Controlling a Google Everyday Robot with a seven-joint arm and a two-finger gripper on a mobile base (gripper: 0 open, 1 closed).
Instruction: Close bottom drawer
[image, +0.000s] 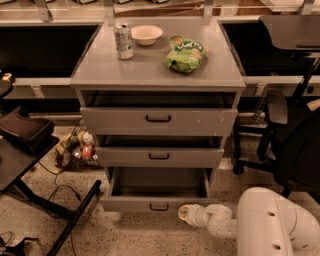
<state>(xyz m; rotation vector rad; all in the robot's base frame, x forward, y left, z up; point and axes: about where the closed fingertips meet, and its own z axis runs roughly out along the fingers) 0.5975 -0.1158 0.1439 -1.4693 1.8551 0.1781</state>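
The desk (157, 75) is a boxy grey piece with a flat matte top and three drawers, all pulled out by different amounts. The bottom drawer (155, 202) sits at 6 o'clock from the view's centre, drawn out the farthest. It is a shallow, plain grey tray with its smooth floor showing, a short front panel and a small black loop handle (159, 207). Above it is the middle drawer (159, 156), slightly open, and then the tall top drawer (200, 121), whose front is flecked with white scuffs. The gripper (185, 214) is low on the floor at 3 o'clock from that loop handle, just in front of the drawer's front panel. It is a rounded, pale, glossy tip on a jointed white arm (270, 225) of smooth bulbous shells. It is pressed together, but whether it touches the panel cannot be told. On the desk, a dull metal can (123, 41) stands upright at 11 o'clock. A round cream bowl (146, 34) sits just beside it, its inside not readable, and a crinkled green snack bag (185, 52) lies at 1 o'clock. At 9 o'clock, on the speckled terrazzo floor (130, 235), a wire basket (75, 150) holds bottles. A black office chair (295, 145) stands at 3 o'clock.
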